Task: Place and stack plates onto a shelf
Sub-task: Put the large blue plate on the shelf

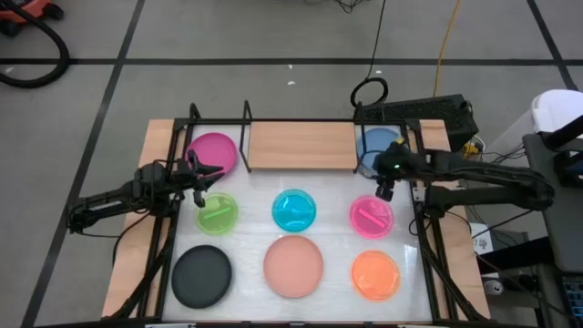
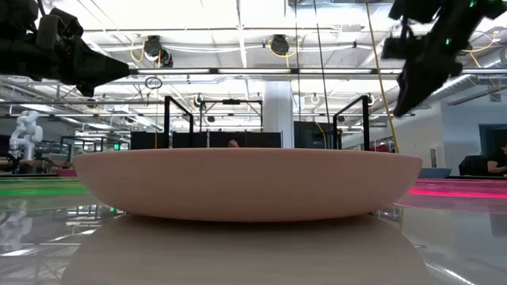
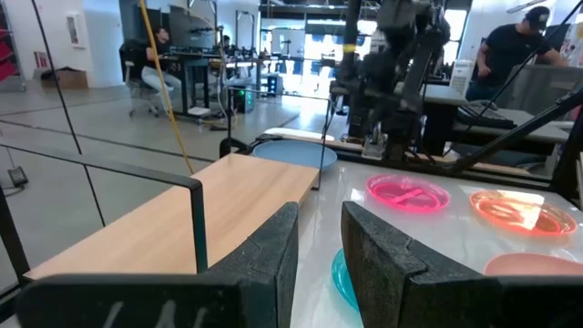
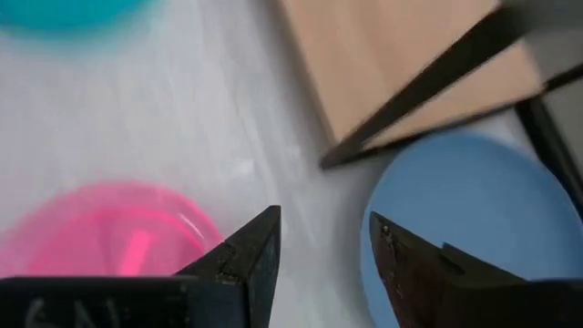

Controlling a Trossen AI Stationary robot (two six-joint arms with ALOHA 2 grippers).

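Plates, eight, all round and flat. Magenta plate at the upper left of the high view, beside the left end of the light-wood shelf. Blue plate at the upper right, beside the shelf's right end, by thin black uprights. Middle row, left to right: see-through green plate, cyan plate, pink plate. Bottom row: black plate, salmon plate, orange plate. All lying apart on the white table. Salmon plate filling the low view, wide and shallow.

Right gripper between blue plate and pink plate, fingers spread apart, holding nothing. Left gripper between magenta plate and green plate, fingers parted a little, nothing between them.
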